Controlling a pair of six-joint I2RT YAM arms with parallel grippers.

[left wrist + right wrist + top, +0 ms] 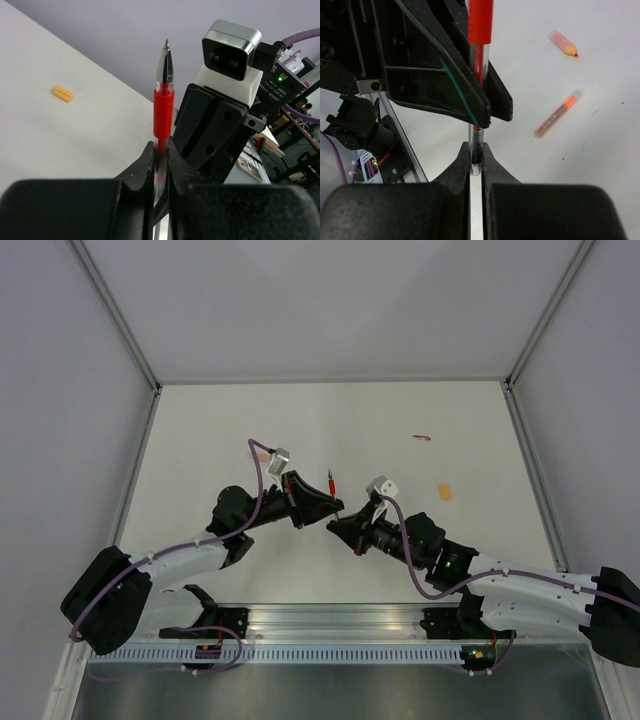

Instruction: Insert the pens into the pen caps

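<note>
Right gripper [476, 154] pinched the tail of the red pen [163, 112] in mid-air while the left gripper [160, 150] hugged its barrel, tightly or not I could not tell: seemingly a regrip, after which the tip would need aligning with the red cap [63, 93] lying well apart.

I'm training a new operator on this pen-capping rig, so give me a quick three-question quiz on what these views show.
1. True or false: the red pen lies loose on the table.
2. Of the left gripper and the right gripper, which is closed on the red pen? A) left only B) right only C) both
3. Fill in: the cap lying on the table in the left wrist view is coloured ____.
Key: 1 false, it is held between the grippers; 2 C; 3 orange.
</note>
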